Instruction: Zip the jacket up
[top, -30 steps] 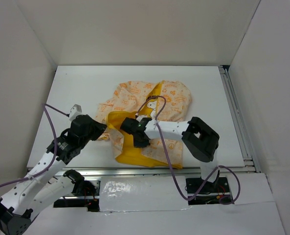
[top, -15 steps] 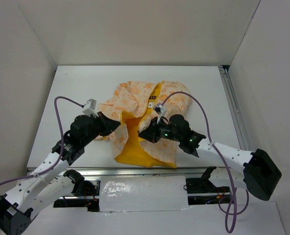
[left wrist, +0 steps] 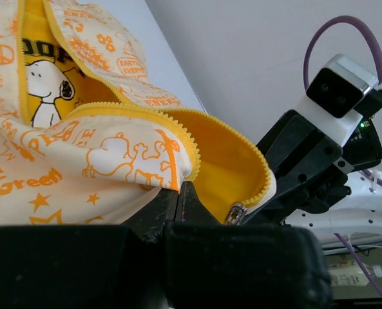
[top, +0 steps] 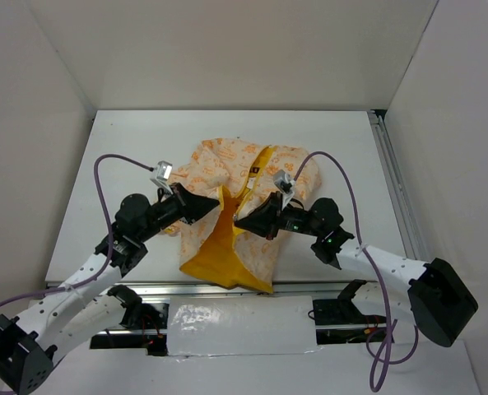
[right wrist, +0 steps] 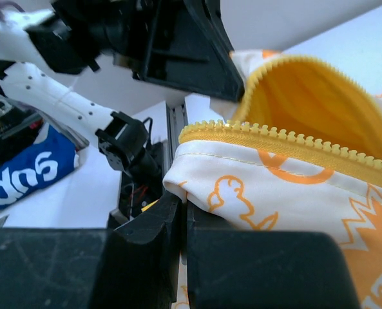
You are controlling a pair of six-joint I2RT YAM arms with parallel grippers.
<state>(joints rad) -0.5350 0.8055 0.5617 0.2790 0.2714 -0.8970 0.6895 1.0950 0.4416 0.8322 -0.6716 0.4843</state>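
Observation:
The jacket (top: 227,169), pale cream with orange print and yellow lining, lies open on the white table (top: 128,148). My left gripper (top: 214,206) is shut on the jacket's left front edge and holds it raised. My right gripper (top: 239,220) is shut on the right front edge and holds it raised too. The two grippers stand close together, facing each other. In the left wrist view the yellow zipper teeth (left wrist: 189,138) curve over my jaws, and the metal slider (left wrist: 234,213) hangs at the lower end of the opposite edge. In the right wrist view the zipper strip (right wrist: 294,143) runs along the held fabric (right wrist: 268,187).
A metal rail (top: 398,197) runs along the table's right side. White walls close in the left, back and right. Purple cables (top: 342,177) loop over both arms. A blue printed item (right wrist: 29,170) lies below the table's near edge in the right wrist view.
Both grippers have risen and lifted the jacket's two front edges. The right arm has swung round from across the jacket to its right side. The yellow opening has narrowed.

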